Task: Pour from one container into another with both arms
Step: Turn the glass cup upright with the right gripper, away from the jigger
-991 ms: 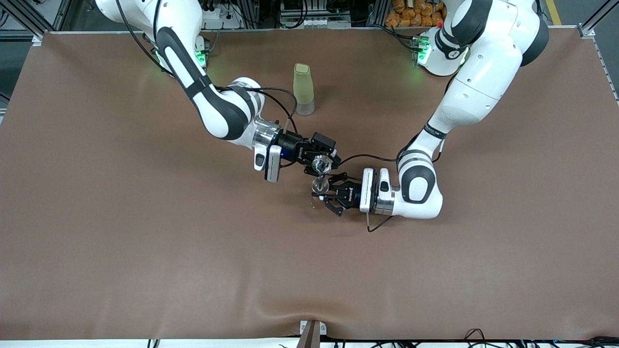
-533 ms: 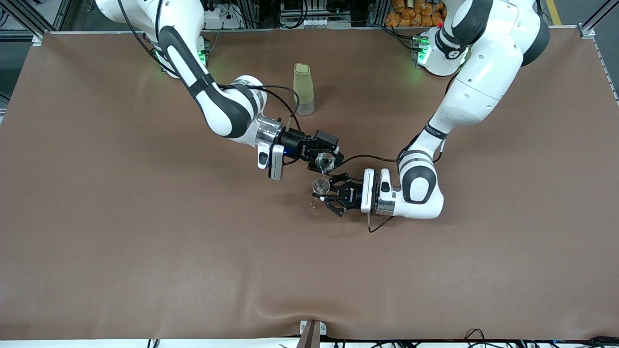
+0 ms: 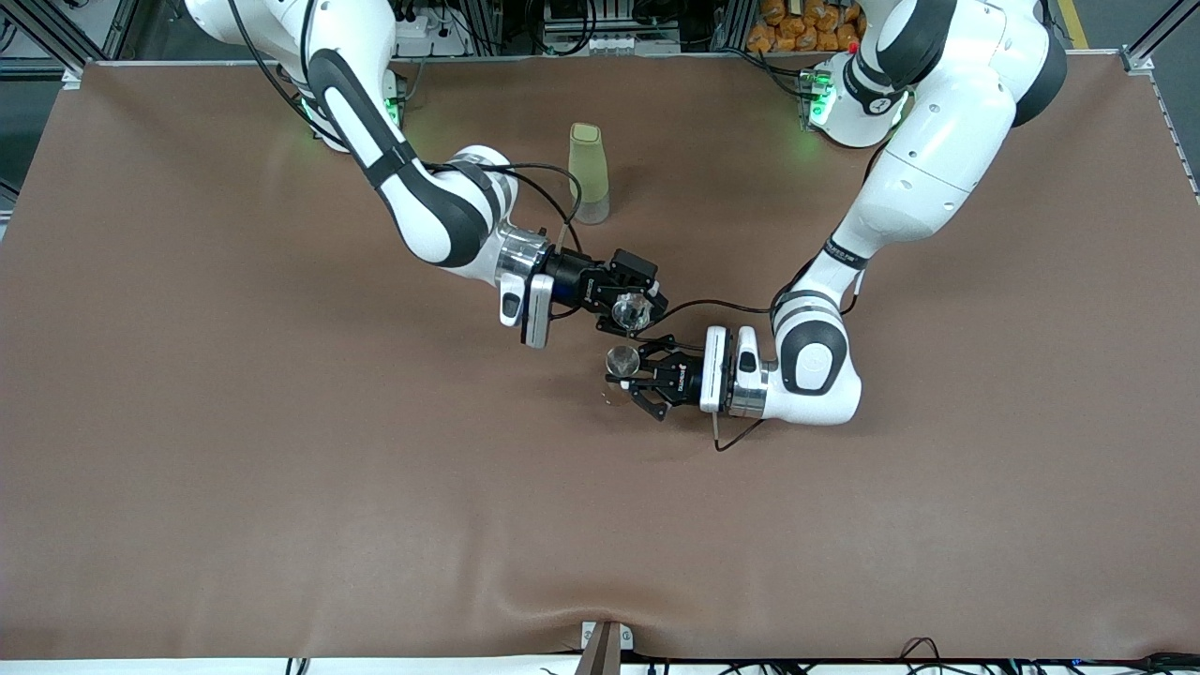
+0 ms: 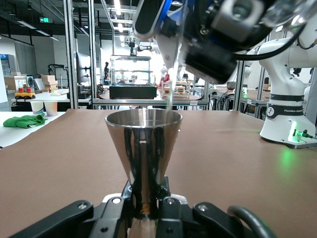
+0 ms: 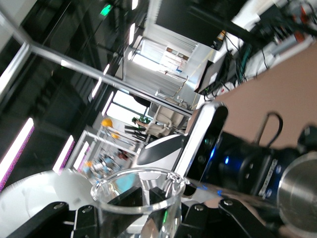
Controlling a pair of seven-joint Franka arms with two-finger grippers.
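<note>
Tilted clear glass [image 3: 630, 309], conical polished-steel cup [image 4: 143, 148]

Counter [image 3: 281, 487]: brown covering, rippled along the edge nearest the front camera. One tall pale-green tumbler [image 3: 588, 173] stood upright near the edge by the arm bases.

My front camera looks down steeply on the whole tabletop [image 3: 281, 469] toward both arm bases. Each wrist camera sits close, peering along its own fingers. All three share the steel cup [image 4: 143, 148] mid-table.
</note>
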